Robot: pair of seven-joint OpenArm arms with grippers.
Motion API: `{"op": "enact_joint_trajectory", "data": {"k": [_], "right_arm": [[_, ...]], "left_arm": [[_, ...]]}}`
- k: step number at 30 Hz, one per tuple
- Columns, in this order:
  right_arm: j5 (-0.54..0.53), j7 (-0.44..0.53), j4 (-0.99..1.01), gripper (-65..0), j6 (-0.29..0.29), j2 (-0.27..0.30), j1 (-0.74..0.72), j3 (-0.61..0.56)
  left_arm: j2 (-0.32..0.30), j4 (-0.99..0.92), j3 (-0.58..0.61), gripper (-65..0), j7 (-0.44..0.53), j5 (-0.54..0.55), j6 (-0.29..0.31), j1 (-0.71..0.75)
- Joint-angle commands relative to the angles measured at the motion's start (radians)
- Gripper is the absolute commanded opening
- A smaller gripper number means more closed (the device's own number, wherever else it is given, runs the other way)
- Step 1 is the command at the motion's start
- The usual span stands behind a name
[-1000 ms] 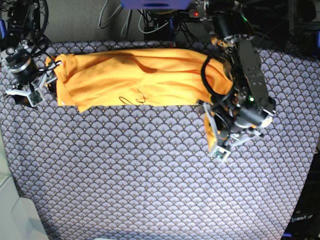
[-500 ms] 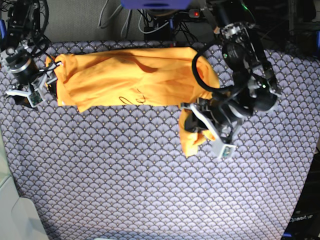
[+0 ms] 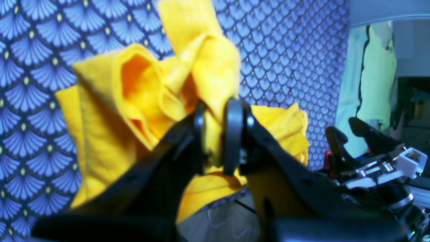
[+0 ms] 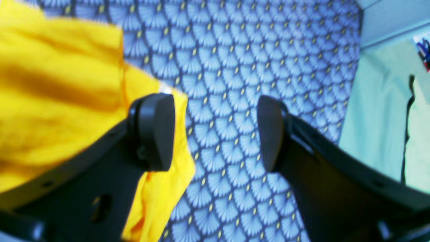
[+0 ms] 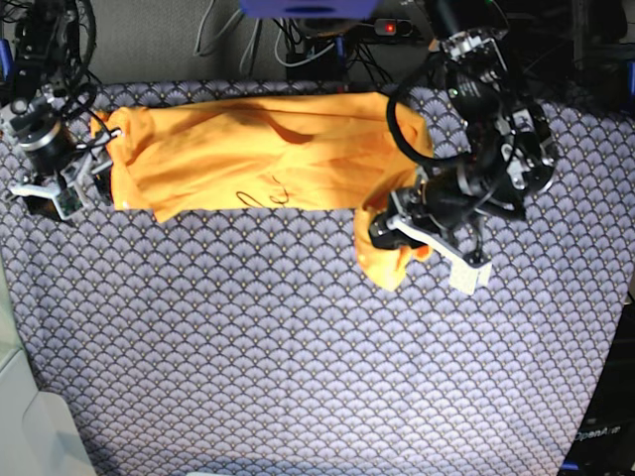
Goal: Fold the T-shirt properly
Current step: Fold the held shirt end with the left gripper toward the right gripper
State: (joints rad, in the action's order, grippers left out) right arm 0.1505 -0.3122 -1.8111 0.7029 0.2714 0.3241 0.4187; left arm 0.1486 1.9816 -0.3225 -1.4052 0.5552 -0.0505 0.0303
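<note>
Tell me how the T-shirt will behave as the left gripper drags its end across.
Probably floppy: where the left gripper pinches the T-shirt, the cloth bunches and droops in loose folds. Likely light, since one pinch lifts that end. It may wrinkle rather than slide flat.

Scallop-patterned table cover (image 5: 298,347), blue-grey with small pale dots, spreads beneath and between both claws and fills the ground between the parted fingers in the right wrist view (image 4: 215,111). Dark cables (image 5: 317,45) lie beyond its far edge, behind the claws. A red indicator light (image 5: 389,27) glows above the claw on the base view's right. A pale surface (image 5: 25,416) adjoins the cover's near corner.
</note>
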Motion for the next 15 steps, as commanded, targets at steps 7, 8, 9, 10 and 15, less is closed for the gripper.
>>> {"op": "enact_joint_trajectory", "data": {"k": [7,8,9,10,15], "right_arm": [[-0.009,0.020,-0.025,-25.9,-0.005,0.015,-0.003,0.006],[-0.009,0.020,-0.025,-25.9,-0.005,0.015,-0.003,0.006],[-0.009,0.020,-0.025,-25.9,-0.005,0.015,-0.003,0.006],[-0.009,0.020,-0.025,-25.9,-0.005,0.015,-0.003,0.006],[-0.009,0.020,-0.025,-25.9,-0.005,0.015,-0.003,0.004]], "left_arm": [[0.001,0.017,0.004,-65.0,0.009,0.029,-0.033,-0.007],[0.001,0.017,0.006,-65.0,0.009,0.030,-0.033,-0.007],[0.006,0.015,0.007,-65.0,0.009,0.032,-0.032,-0.005],[0.008,0.012,0.015,-65.0,0.009,0.032,-0.032,-0.003],[0.008,0.006,0.144,-65.0,0.009,0.019,-0.036,0.046]]}}
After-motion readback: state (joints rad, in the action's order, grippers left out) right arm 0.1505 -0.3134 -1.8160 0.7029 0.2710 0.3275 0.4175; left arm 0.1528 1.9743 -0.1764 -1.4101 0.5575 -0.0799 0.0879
